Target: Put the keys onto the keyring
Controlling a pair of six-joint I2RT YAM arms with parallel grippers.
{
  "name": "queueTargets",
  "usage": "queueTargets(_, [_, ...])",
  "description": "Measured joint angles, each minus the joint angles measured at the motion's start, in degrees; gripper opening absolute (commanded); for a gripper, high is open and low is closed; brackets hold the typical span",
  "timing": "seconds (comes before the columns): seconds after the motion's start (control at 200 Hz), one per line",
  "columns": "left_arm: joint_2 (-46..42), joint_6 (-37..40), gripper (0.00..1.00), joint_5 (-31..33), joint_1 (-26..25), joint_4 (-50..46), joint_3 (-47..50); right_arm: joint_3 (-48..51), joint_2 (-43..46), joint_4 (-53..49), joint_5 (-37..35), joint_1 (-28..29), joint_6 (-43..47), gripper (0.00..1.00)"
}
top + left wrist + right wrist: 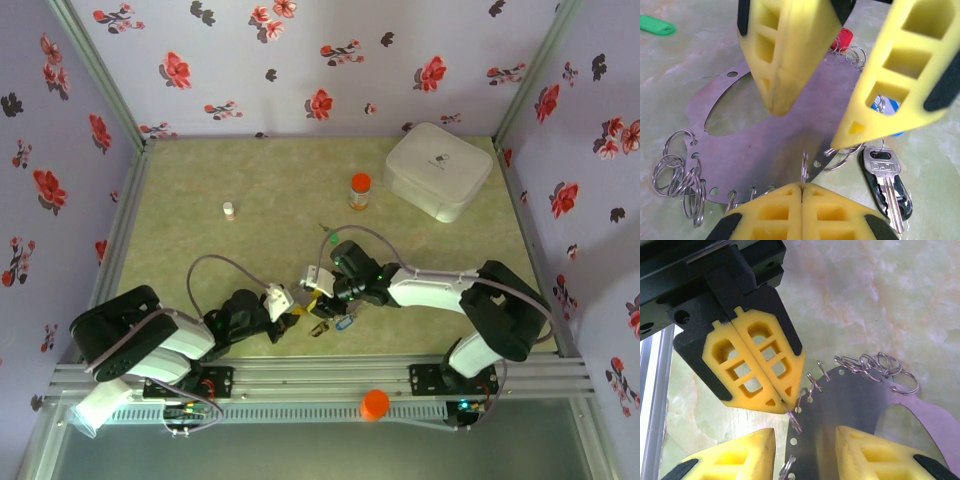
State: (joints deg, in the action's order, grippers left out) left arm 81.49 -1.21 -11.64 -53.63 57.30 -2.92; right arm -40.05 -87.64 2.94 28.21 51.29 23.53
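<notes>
The left gripper (801, 186) has its yellow fingers pressed together on a small split ring (804, 171) that hangs from a hole in the rim of the keyring (755, 145). The keyring is a thin grey metal plate with a cut-out and a row of rim holes, lying flat on the table (685, 65) directly ahead of those fingertips. More loose rings cluster at the rim to the gripper's left.

The right gripper (809, 125) stands opposite with its jaws spread above the plate. One fingertip is over the plate's middle and the other is at its edge. In the right wrist view, the right gripper (805, 432) straddles the plate and the left gripper (786, 404) is just ahead, clamped on the ring.

A silver key (883, 172) lies just to the right of the left gripper's fingers, resting on something black. Its head carries stamped letters, but they are too blurred to read with certainty. A blue tag (888, 106) shows behind the right gripper's finger, a red tag (843, 37) lies at the plate's far rim, and a green tag (657, 25) sits well off to the far left.

From above, an orange-capped bottle (360, 190) and a white case (440, 170) stand well beyond both grippers. The case bears a small dark mark too tiny to read.
</notes>
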Motion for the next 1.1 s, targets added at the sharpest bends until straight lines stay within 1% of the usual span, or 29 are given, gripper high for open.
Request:
queueTargets(0.335, [0.33, 1.53, 0.0, -0.02, 0.0, 1.88, 0.11, 0.74, -1.31, -0.15, -0.33, -0.04, 6.67, 0.35])
queueTargets(0.6, [0.66, 1.9, 0.0, -0.02, 0.0, 2.12, 0.2, 0.7, -3.69, 1.18, 0.79, -0.04, 9.01, 0.25])
queueTargets(0.815, [0.7, 2.32, 0.0, -0.02, 0.0, 2.25, 0.22, 0.74, -4.0, 4.7, 2.32, -0.04, 9.01, 0.21])
queueTargets(0.845, [0.7, 2.38, 0.0, -0.02, 0.0, 2.25, 0.22, 0.74, -4.0, 5.14, 2.47, -0.04, 9.03, 0.2])
queueTargets(0.91, [0.7, 2.54, 0.0, 0.0, 0.0, 2.27, 0.22, 0.74, -4.0, 5.81, 2.73, -0.04, 9.03, 0.12])
queueTargets(0.975, [0.68, 2.6, 0.0, 0.15, 0.0, 2.29, 0.22, 0.74, -4.13, 5.81, 3.23, -0.04, 9.03, 0.07])
queueTargets(1.1, [0.66, 2.75, 0.0, 0.48, 0.0, 2.23, 0.42, 0.76, -4.42, 5.73, 3.8, -0.02, 9.2, 0.0])
